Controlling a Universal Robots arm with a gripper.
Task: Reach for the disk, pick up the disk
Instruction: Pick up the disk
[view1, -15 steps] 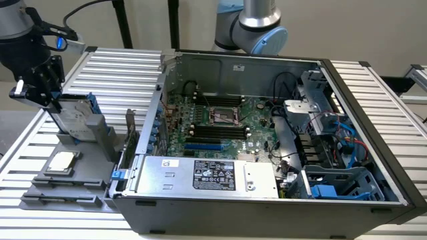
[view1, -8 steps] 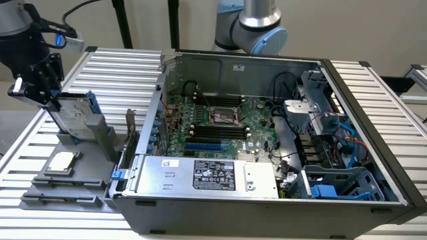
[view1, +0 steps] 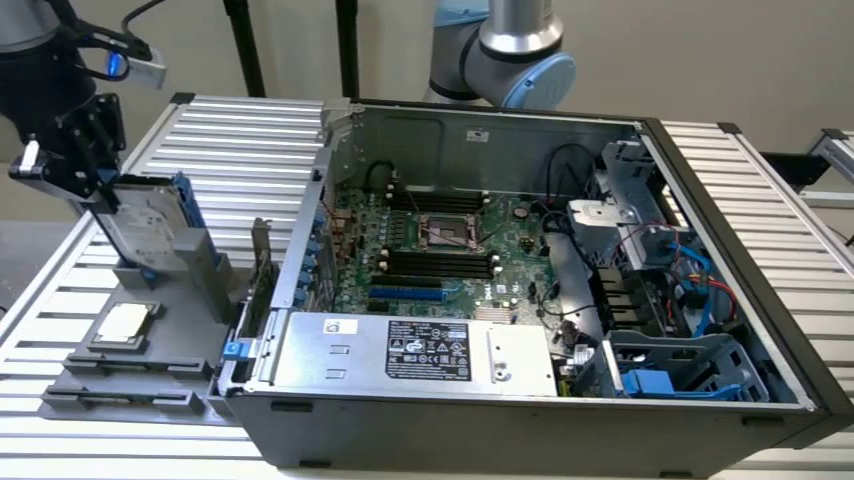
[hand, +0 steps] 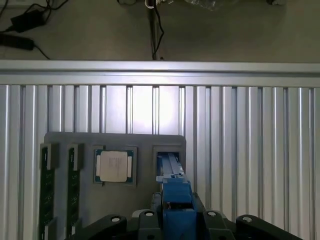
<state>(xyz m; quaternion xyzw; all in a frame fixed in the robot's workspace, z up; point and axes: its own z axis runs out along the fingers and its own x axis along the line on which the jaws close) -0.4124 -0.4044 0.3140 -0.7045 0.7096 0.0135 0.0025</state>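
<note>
While the disk (view1: 144, 225) stands upright on edge in its slot in the grey holder (view1: 180, 335) at the exterior view's left, just beside the open computer case (view1: 534, 425), the gripper (view1: 104, 188) is right on its top edge. From the wrist, the fingers (hand: 156, 206) sit tight against both sides of the blue rail, clamped on the disk (hand: 175, 192), whose lower end is down in the holder (hand: 145, 142).

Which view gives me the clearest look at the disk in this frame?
The exterior view: the disk stands upright in the grey holder, its silver-grey face and blue rail visible. The wrist view looks along its narrow blue-railed edge, end on.
</note>
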